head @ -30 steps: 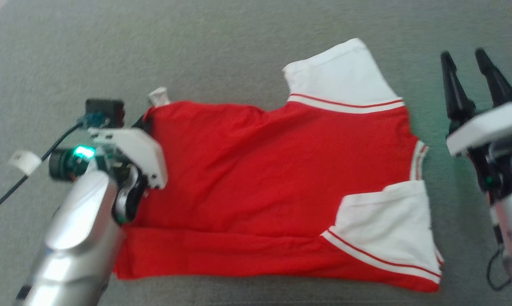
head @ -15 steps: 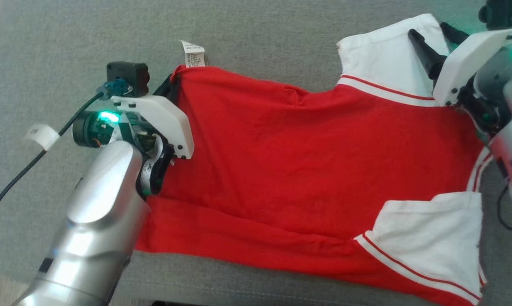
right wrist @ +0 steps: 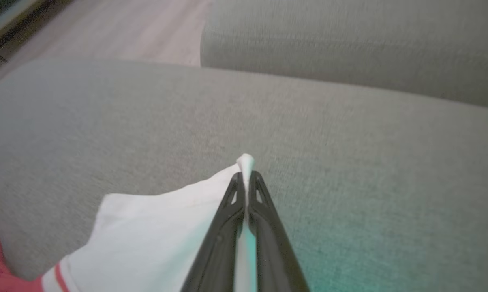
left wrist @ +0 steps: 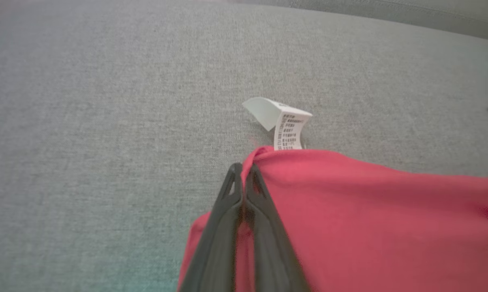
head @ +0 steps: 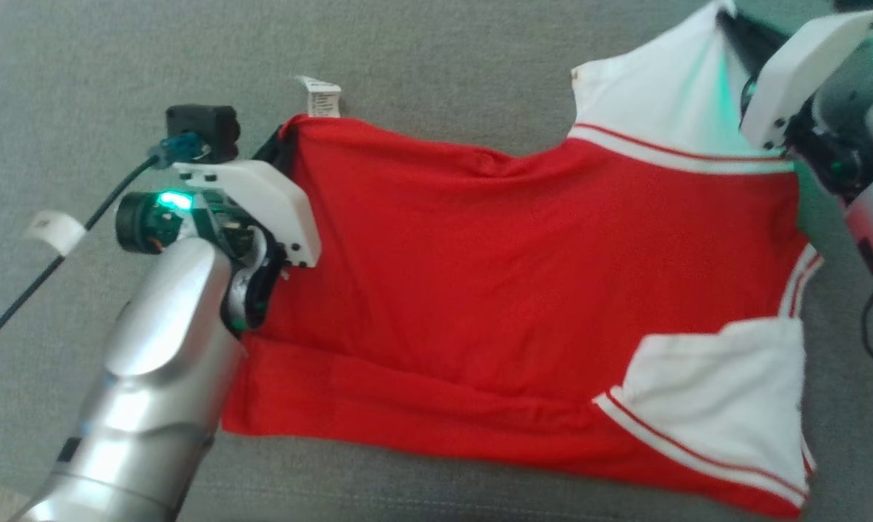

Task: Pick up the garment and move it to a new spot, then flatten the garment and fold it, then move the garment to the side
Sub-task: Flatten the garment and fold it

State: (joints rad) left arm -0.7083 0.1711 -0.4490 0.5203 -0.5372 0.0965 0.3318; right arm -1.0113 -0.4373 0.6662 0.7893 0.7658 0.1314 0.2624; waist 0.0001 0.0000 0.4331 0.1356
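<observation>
Grey woven sofa seat [head: 436, 58] fills the background, with a second grey cushion [right wrist: 349, 44] rising behind it and a strip of pale floor [right wrist: 138, 24] at the top left of the right wrist view. Red T-shirt [head: 494, 275] lies spread sideways across the seat, hem end toward the robot's left, neck end toward its right. Body is plain red with soft creases, and a long fold ridge runs along the near edge. Both short sleeves are white with a thin red stripe and a white band where they join the body: far sleeve [head: 668, 94] at upper right, near sleeve [head: 719, 391] at lower right, lying flat. Striped white-and-red neck rib [head: 799, 279] shows at the right edge between the sleeves. White printed care label [left wrist: 289, 129] sticks out of the far hem corner, curled up off the cushion. Left gripper [left wrist: 242, 174] has its jaws pressed together, pinching that far hem corner just beside the label; red cloth is bunched at the tips. Right gripper [right wrist: 247, 178] is likewise clamped tight on the tip of the far white sleeve, a small nub of white cloth poking past the fingertips and the sleeve drawn up into a taut peak. Black cable [head: 45, 283] with a white tape tag [head: 48, 230] trails from the left wrist over the cushion.
</observation>
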